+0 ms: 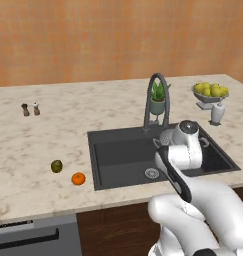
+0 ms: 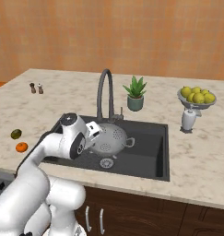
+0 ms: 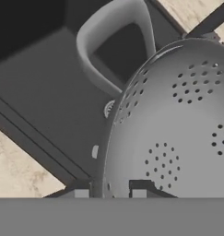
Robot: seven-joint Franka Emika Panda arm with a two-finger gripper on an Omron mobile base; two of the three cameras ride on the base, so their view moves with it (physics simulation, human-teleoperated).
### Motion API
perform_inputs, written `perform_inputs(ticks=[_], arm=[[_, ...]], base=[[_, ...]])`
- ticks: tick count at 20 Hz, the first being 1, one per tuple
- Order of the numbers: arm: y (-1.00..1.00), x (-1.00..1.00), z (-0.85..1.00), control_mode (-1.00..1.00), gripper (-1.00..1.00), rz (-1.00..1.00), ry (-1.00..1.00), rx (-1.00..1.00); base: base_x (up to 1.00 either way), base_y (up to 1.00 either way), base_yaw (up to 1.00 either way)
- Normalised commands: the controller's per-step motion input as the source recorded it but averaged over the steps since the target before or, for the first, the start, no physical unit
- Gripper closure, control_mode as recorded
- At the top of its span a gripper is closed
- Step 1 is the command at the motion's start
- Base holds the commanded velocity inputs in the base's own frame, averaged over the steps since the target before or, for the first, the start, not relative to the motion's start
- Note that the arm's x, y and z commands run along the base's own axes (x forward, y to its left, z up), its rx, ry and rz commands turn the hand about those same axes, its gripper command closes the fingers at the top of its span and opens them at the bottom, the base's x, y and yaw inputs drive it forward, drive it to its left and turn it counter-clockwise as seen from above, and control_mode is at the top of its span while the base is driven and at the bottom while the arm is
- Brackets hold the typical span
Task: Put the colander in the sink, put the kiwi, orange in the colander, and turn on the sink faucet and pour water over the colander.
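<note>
Silver-grey and perforated, the colander (image 2: 111, 139) hangs tilted over the sink (image 2: 145, 156), near the sink faucet (image 2: 104, 92). Our claw (image 3: 109, 192) grips its rim, one fingertip (image 3: 81, 192) outside the wall and the other inside. We judge the first step nearly done: the colander is above the basin but, as far as we can tell, not yet set down and released. The kiwi (image 1: 56, 166) and orange (image 1: 78, 178) wait on the counter (image 1: 38, 145) left of the sink, and no water runs.
</note>
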Motion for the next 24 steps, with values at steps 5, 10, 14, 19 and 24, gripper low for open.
perform_inputs(ticks=[5, 10, 14, 19, 24], arm=[[0.77, 0.29, -0.01, -1.00, 1.00, 0.00, 0.00, 0.00], [0.71, 0.31, -0.08, -1.00, 1.00, 0.00, 0.00, 0.00], [0.58, 0.48, -0.14, -1.00, 1.00, 0.00, 0.02, 0.00], [0.30, 0.74, -0.26, -1.00, 1.00, -0.07, 0.06, 0.00], [0.02, 0.69, -0.34, -1.00, 1.00, -0.25, 0.09, 0.00]], base=[[0.00, 0.00, 0.00], [0.00, 0.00, 0.00], [0.00, 0.00, 0.00], [0.00, 0.00, 0.00], [0.00, 0.00, 0.00]])
